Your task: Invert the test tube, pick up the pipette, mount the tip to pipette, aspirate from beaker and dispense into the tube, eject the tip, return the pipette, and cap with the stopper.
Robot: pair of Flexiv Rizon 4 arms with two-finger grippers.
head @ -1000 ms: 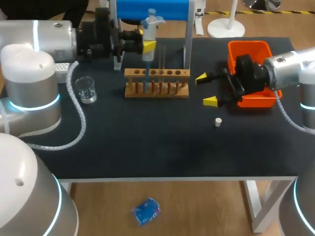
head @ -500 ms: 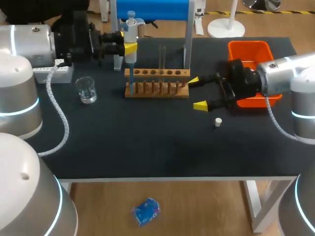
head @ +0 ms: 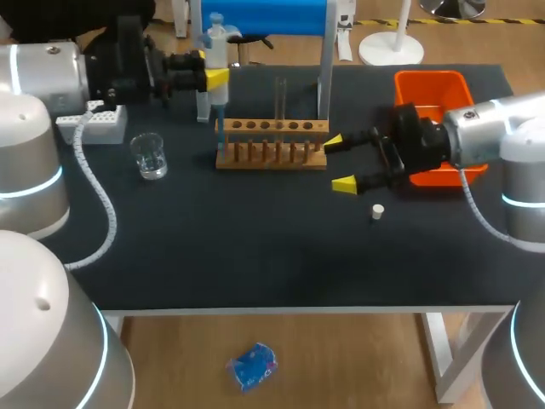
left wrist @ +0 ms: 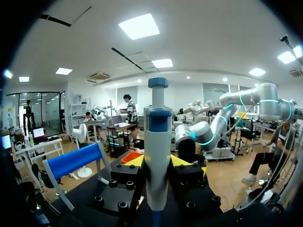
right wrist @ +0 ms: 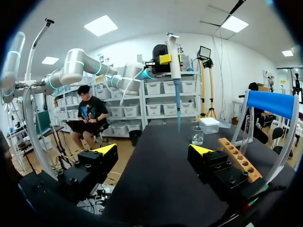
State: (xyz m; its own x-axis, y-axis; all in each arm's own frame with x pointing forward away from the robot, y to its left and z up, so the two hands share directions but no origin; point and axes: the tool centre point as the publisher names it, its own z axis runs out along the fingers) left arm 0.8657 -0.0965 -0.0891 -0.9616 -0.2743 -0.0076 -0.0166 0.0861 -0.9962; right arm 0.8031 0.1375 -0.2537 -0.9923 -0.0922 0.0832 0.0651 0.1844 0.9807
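My left gripper (head: 211, 77) is shut on a white and blue pipette (head: 212, 38), held upright behind the left end of the wooden tube rack (head: 271, 145). Its thin blue lower end hangs just above that end of the rack. From the left wrist, the pipette (left wrist: 157, 156) stands between the yellow fingertips (left wrist: 135, 161). A clear test tube (head: 279, 98) stands in the rack. My right gripper (head: 339, 162) is wide open with nothing in it, just right of the rack. The small white stopper (head: 377, 210) lies in front of it. The glass beaker (head: 149, 155) stands at the left.
An orange bin (head: 434, 89) sits at the back right, behind my right arm. A white tip box (head: 92, 123) lies at the far left. A blue-topped stand (head: 324, 77) rises behind the rack. From the right wrist, the beaker (right wrist: 197, 135) and rack (right wrist: 239, 158) lie ahead.
My left arm has carried the pipette left and back, away from above the rack's middle. My right gripper shifted a little left toward the rack, still open.
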